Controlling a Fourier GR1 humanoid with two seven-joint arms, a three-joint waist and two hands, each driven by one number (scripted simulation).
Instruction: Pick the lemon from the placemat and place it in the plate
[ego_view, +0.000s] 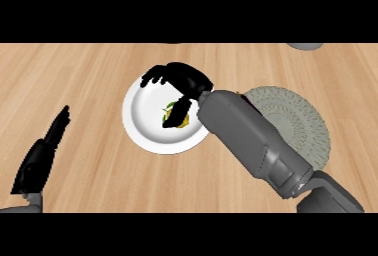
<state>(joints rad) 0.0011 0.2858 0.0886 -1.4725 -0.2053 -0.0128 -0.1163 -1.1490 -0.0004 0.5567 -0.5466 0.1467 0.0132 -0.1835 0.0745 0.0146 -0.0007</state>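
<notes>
**Nearly home: lemon let go in the plate, hand not yet withdrawn**

The lemon (184, 121) is seen in the middle of the white plate (146, 126). It is partly hidden by the black thumb of the right hand (181, 78), which is laid across it, so that only slivers of yellow and green are shown beside the thumb. The right forearm is laid across from the lower right, and part of the round grey placemat (301, 125) is covered by it. The placemat lies just beside the plate, on its right. The left hand (44, 150) is rested near the left edge of the view, fingers straight, well apart from the plate. The lemon is rested on the plate's surface.

The task is judged to be almost done, with only the hand's withdrawal to be carried out. Several risks are posed here. If the lemon is knocked by the thumb as the hand is withdrawn, it may be sent rolling, since a lemon is rounded and the plate looks shallow. The rim may then be crossed and the fruit lost onto the wooden counter (88, 75). If the hand is lifted before the thumb is clear, the lemon may be dragged along and tipped out. The plate itself may be nudged sideways if the hand or wrist is lowered onto its rim.
</notes>
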